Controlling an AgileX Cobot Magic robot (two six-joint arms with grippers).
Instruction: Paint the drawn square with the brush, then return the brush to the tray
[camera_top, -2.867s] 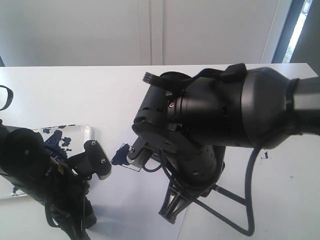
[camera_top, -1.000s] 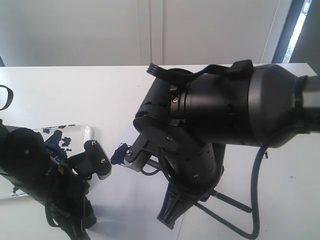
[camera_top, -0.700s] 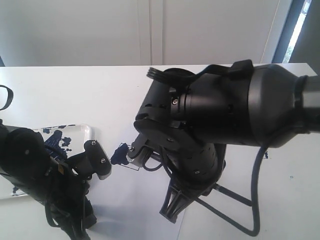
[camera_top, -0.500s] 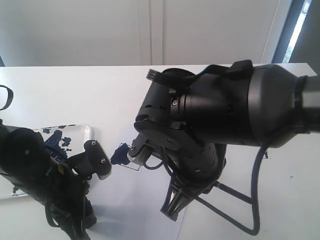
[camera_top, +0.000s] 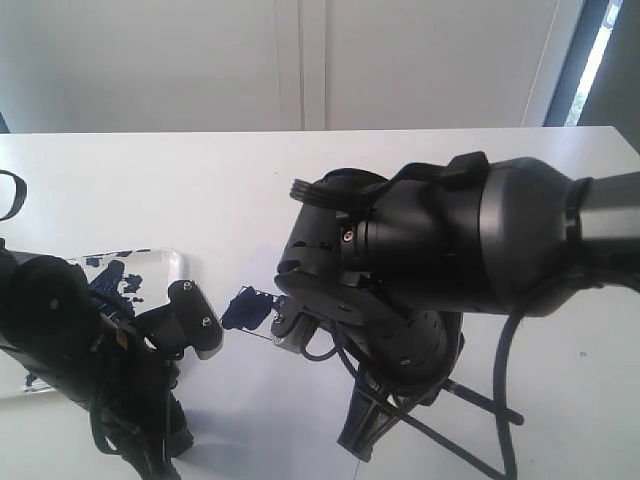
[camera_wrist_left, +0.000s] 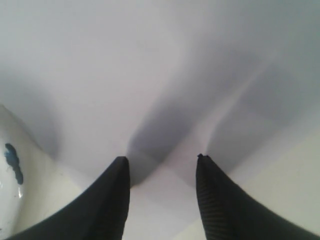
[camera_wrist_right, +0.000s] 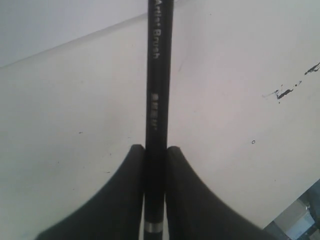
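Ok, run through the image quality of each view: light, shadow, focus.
Exterior view: even daylight, the window is blown out, and the right arm looms dark and close. Left wrist view: soft focus, and the open left tool throws crossing grey shadows. Right wrist view: sharpest, and the lettering on the brush is legible.

The right arm (camera_top: 440, 250) crowds one side of the drawn square (camera_top: 246, 307), the left gripper (camera_wrist_left: 161, 159) the other; beyond it, tabletop (camera_top: 190, 190) lies open.

The brush (camera_wrist_right: 159, 75) handle reads "Brush"; a second, smaller print is blurred.
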